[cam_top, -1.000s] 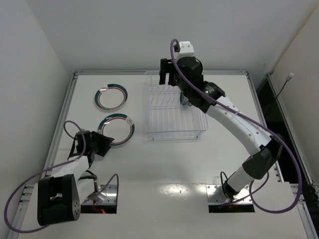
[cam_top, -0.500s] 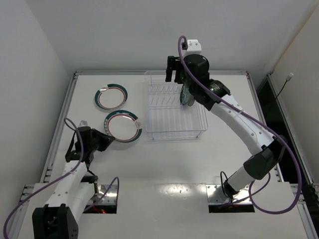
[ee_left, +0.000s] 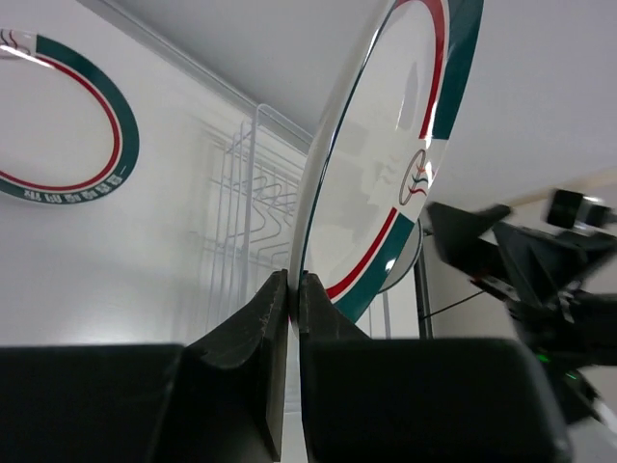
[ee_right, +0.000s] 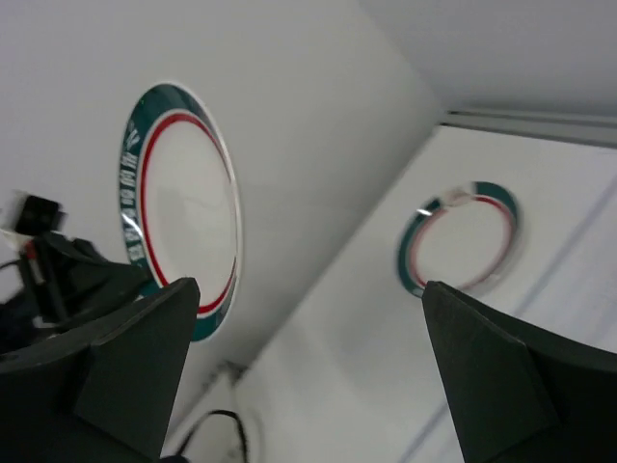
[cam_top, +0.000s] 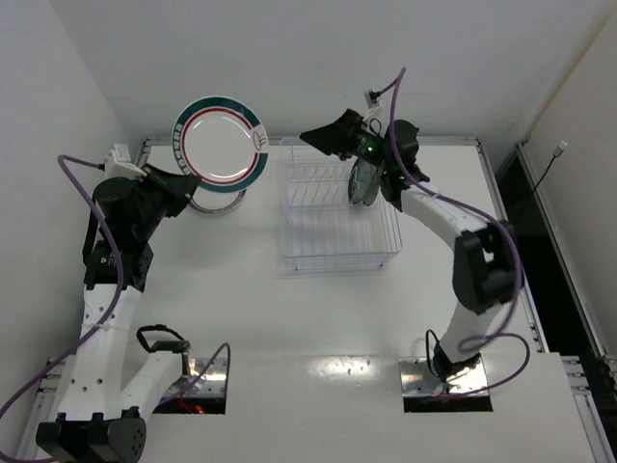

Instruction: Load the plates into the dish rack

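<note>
My left gripper (cam_top: 185, 182) is shut on the rim of a white plate with teal rim and red ring (cam_top: 220, 140) and holds it upright, high above the table's back left. In the left wrist view the fingers (ee_left: 292, 289) pinch its edge (ee_left: 386, 164). A second such plate (cam_top: 220, 204) lies flat on the table below it, partly hidden; it also shows in the left wrist view (ee_left: 58, 116). The wire dish rack (cam_top: 337, 227) stands centre-back with a dark greyish plate (cam_top: 363, 181) upright in it. My right gripper (cam_top: 316, 135) is open and empty above the rack's back left corner.
The right wrist view looks leftward between its open fingers (ee_right: 310, 289) at the held plate (ee_right: 178, 207) and the flat plate (ee_right: 463, 236). White walls close in at the left and back. The right arm (ee_left: 521, 260) shows beyond the held plate.
My left arm has lifted the plate off the table and raised it high, upright, toward the back. My right gripper has turned leftward above the rack.
</note>
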Robot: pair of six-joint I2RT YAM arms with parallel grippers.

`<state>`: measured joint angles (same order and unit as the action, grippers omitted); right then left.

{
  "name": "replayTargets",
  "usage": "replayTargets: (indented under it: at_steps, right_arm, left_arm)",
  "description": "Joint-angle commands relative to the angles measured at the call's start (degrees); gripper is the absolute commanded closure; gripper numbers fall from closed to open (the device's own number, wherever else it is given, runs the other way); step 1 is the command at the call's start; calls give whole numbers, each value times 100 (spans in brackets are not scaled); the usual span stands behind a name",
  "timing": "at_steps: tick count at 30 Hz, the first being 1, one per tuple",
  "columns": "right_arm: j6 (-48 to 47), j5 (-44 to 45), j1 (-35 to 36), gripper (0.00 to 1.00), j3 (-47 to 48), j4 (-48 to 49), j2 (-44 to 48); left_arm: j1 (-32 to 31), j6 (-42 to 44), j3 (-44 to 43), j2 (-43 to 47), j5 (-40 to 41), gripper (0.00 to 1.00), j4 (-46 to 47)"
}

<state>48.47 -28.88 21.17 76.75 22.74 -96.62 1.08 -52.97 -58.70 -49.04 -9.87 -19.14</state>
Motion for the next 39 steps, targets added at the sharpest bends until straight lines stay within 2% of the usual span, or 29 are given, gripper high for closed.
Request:
replayTargets:
  at_steps: [1,3,4,12,18,23,28,29,30,31,32,33,34,35,36,37,38,39]
  right_arm:
    - [3762,-1982,-104,1,-361,5006,-1017]
    - [4204,-1910,-104,1,-520,6017,-1368]
    - [4267,-1910,-104,1,-521,6084,-1429]
    - [4267,-2288,106,1,-20,6006,-1763]
    - [4285,-2227,431,1,208,5882,-2159]
    - [4285,-2279,730,6,656,5592,-2397]
    - [4285,-2280,784,10,710,5513,-2511]
    - [4285,-2280,784,16,710,5513,-2511]
    - [4285,-2280,784,45,771,5513,-2572]
    - [4285,-2280,784,66,771,5513,-2573]
    - [4285,-2280,784,82,771,5513,-2573]
    - [4189,-2193,784,100,641,5443,-2494]
    - [4067,-2192,723,100,552,5112,-2389]
    - [3865,-2096,652,100,447,4778,-2257]
    - [3185,-2017,600,100,176,4366,-1812]
    - [2708,-1694,599,100,26,3831,-1512]
    - [2155,-1438,503,100,-193,2329,-1170]
    - [923,-653,450,100,-196,1409,-827]
  left_arm:
    - [-38,111,-168,-9,-288,100,217]
    - [-38,111,-116,61,-288,100,156]
    - [-38,111,-116,61,-288,100,156]
    - [-38,-64,43,114,-577,100,480]
    - [-91,-231,368,61,-745,100,745]
    - [-275,-416,640,114,-745,100,1043]
    - [-547,-416,640,166,-692,100,1183]
    - [-548,-416,640,166,-640,100,1184]
    - [-626,-416,640,166,-639,100,1184]
    - [-696,-416,640,166,-570,100,1245]
    - [-697,-416,640,166,-569,98,1246]
    - [-697,-364,640,166,-569,91,1246]
    - [-697,-302,640,166,-447,48,1176]
    - [-697,-215,553,166,-315,23,1071]
    - [-697,21,430,166,-105,4,565]
    - [-697,215,142,105,332,0,316]
    - [-697,408,-17,105,580,0,53]
    - [-697,593,-167,26,887,0,-489]
